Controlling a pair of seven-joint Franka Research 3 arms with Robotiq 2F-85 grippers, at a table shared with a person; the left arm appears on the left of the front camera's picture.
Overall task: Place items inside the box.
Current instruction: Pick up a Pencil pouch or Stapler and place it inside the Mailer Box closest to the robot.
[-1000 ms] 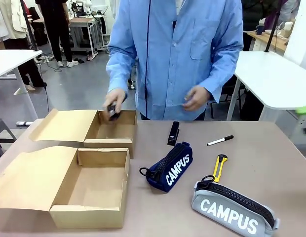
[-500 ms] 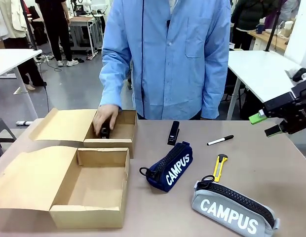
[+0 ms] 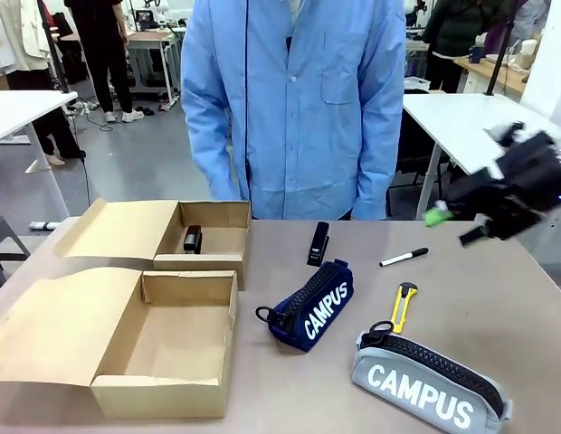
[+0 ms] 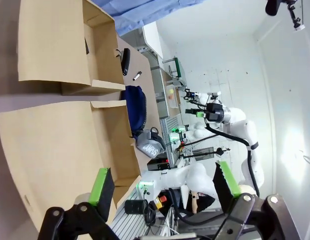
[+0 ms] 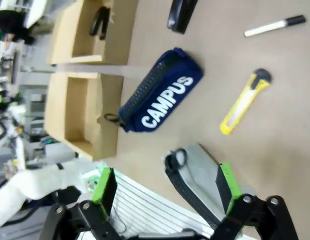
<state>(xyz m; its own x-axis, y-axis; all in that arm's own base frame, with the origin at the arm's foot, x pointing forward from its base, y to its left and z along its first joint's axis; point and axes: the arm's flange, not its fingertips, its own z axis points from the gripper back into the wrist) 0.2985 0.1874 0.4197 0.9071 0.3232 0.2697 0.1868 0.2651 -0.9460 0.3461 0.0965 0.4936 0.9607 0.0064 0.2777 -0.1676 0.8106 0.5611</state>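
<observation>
**Right hand and loose items.** The right hand (image 3: 451,228) is hovering above the far right part of the brown counter (image 3: 525,307). Its green-padded fingers (image 5: 105,186) are standing spread, with nothing between them. In the right wrist view, the grey fabric zip pouch printed "CAMPUS" (image 5: 202,162) is lying almost directly below this hand. The slim yellow utility knife (image 5: 243,102) and the navy zip pouch printed "CAMPUS" (image 5: 160,97) are lying beyond it. In the front view, the grey pouch is running its long axis from far-left to near-right, slanted to the counter's edge. The right arm is judged nearer to every loose item.

**Boxes and left hand.** Both boxes are sitting on the left side. The left hand (image 4: 164,187), likewise spread and empty, is looking over them. The farther open cardboard box (image 3: 213,264) is holding one black stapler (image 3: 193,240). The nearer open cardboard box (image 3: 163,395) is showing a bare floor. A second black stapler (image 3: 318,243) and a white marker (image 3: 404,258) are lying on the counter right of the farther box.
</observation>
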